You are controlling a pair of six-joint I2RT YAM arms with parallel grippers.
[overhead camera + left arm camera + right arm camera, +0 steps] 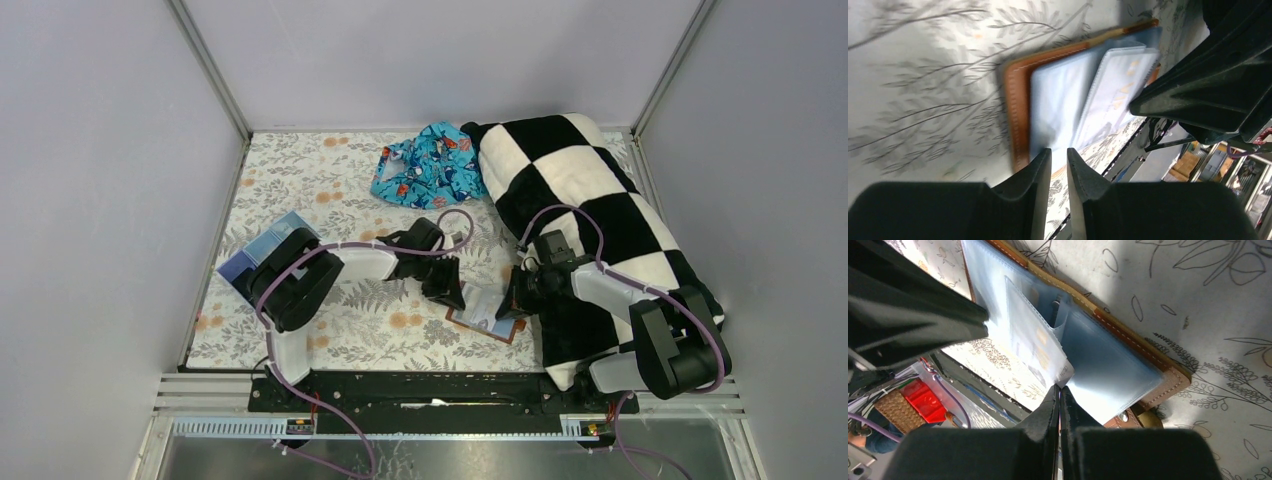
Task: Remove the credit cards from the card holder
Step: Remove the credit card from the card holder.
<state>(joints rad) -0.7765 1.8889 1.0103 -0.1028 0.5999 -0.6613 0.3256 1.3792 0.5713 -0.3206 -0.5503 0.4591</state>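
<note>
Right gripper [1059, 392] pinches a credit card [1035, 347] (fingertips nearly meeting).

Checkered blanket [590, 190], patterned cloth [428, 168] and light-blue box [242, 264] lie on floral tablecloth [330, 170].

The card holder [1173, 381] is smooth brown leather with pale stitching; its sleeves [1108, 360] are glossy clear plastic. The fingers [1045, 417] are matt black plastic. The blanket [570, 170], upper right, looks plush.

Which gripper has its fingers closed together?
The right gripper: its fingers pinch the corner of a pale card; the left gripper shows a gap.
</note>
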